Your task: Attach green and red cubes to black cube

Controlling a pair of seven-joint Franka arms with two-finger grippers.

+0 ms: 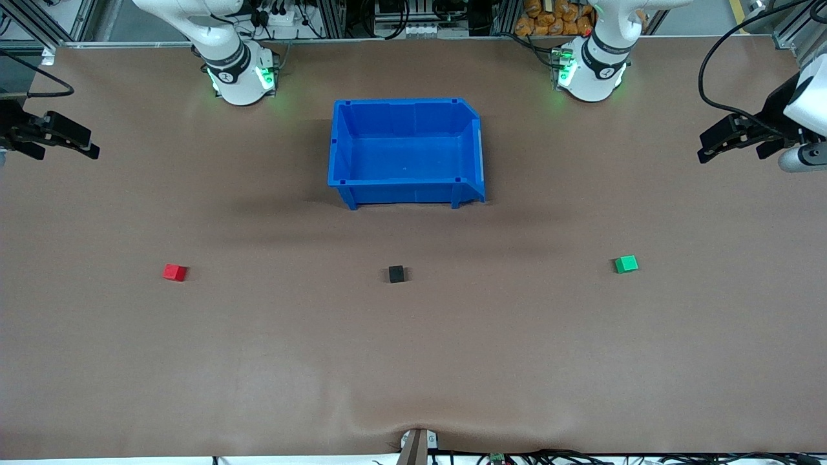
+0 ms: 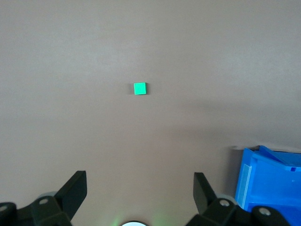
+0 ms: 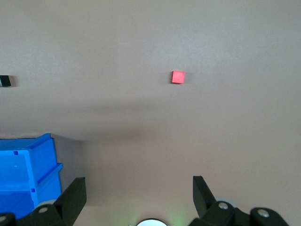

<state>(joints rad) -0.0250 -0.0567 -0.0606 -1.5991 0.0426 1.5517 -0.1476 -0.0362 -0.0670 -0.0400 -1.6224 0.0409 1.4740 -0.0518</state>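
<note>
The red cube (image 1: 174, 272), the black cube (image 1: 396, 274) and the green cube (image 1: 625, 263) lie apart in a row on the brown table. The black cube is in the middle, the red toward the right arm's end, the green toward the left arm's end. My right gripper (image 1: 87, 146) is open and empty, raised over its end of the table. Its wrist view shows the red cube (image 3: 178, 76) and the black cube (image 3: 4, 81) at the frame's edge. My left gripper (image 1: 704, 148) is open and empty, raised over its end of the table. Its wrist view shows the green cube (image 2: 139, 88).
An empty blue bin (image 1: 404, 192) stands mid-table, farther from the front camera than the black cube. Its corner shows in the left wrist view (image 2: 270, 181) and in the right wrist view (image 3: 28, 174).
</note>
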